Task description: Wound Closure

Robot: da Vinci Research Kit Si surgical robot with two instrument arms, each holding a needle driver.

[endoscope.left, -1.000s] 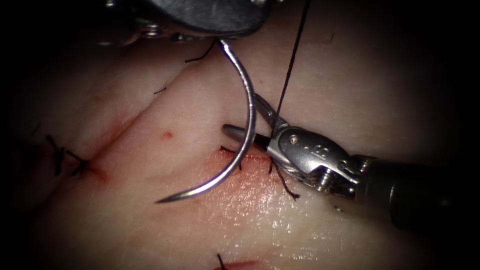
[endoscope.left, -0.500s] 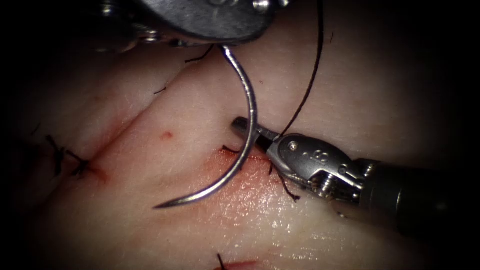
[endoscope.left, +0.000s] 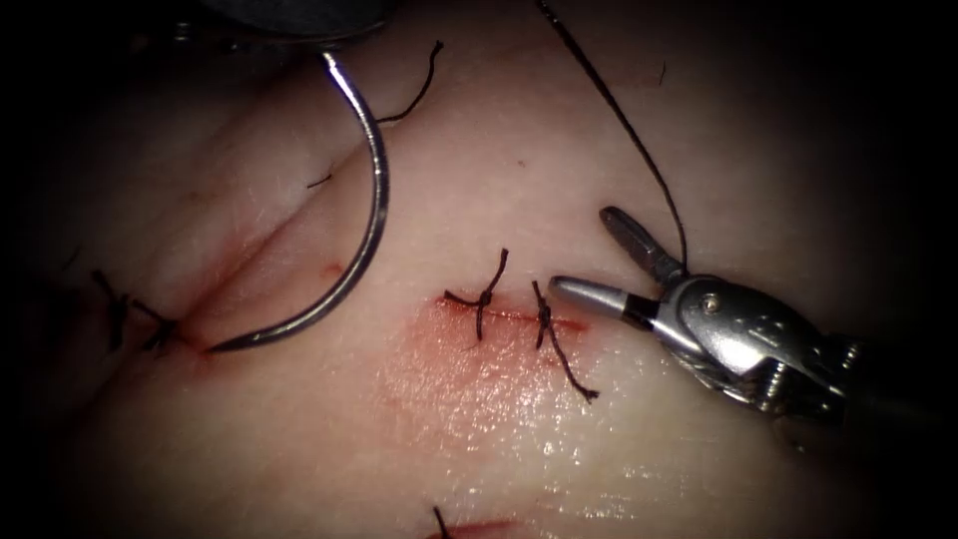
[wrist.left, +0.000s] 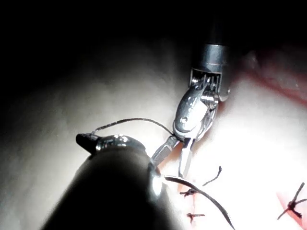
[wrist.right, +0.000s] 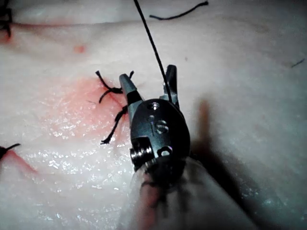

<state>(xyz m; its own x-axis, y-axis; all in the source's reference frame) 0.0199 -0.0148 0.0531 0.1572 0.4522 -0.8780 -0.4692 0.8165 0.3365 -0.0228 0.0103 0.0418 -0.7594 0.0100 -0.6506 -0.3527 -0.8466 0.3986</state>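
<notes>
Endoscope view: the left tool (endoscope.left: 299,15) clamps the stiff, slippery needle (endoscope.left: 351,262) near its tail, tip above the tissue (endoscope.left: 479,439); the right tool (endoscope.left: 619,260) gapes empty beside limp thread (endoscope.left: 639,140).

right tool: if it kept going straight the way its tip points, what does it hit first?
Likely the nearer stitch on the cut: the right tool, fingers open and holding nothing, points left along it. The thread passes between its fingers. Height above the tissue is unclear, so it might pass over.
</notes>
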